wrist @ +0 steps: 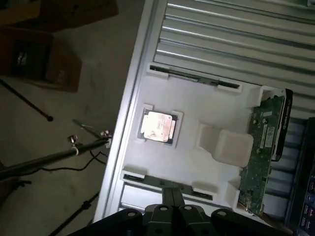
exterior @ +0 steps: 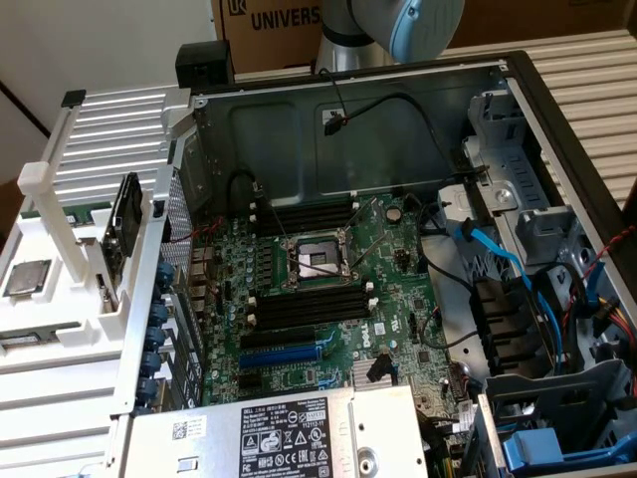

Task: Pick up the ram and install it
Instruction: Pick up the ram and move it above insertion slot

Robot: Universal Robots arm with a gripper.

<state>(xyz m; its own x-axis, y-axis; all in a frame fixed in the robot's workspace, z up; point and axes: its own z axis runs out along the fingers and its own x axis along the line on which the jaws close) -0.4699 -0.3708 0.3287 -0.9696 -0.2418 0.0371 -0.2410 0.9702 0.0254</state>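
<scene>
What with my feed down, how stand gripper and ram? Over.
Gripper shut, nothing in it, above the white tray. Ram lying in tray's edge slot, not lifted. Nothing in the way.

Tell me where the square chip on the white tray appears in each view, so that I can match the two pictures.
Exterior view: the chip lies flat in the white tray, at the exterior view's far left.
Wrist view: the chip sits in a square recess of the tray, seen from above.
Shared landmark: the upright card standing on edge at one end of the tray.
</scene>
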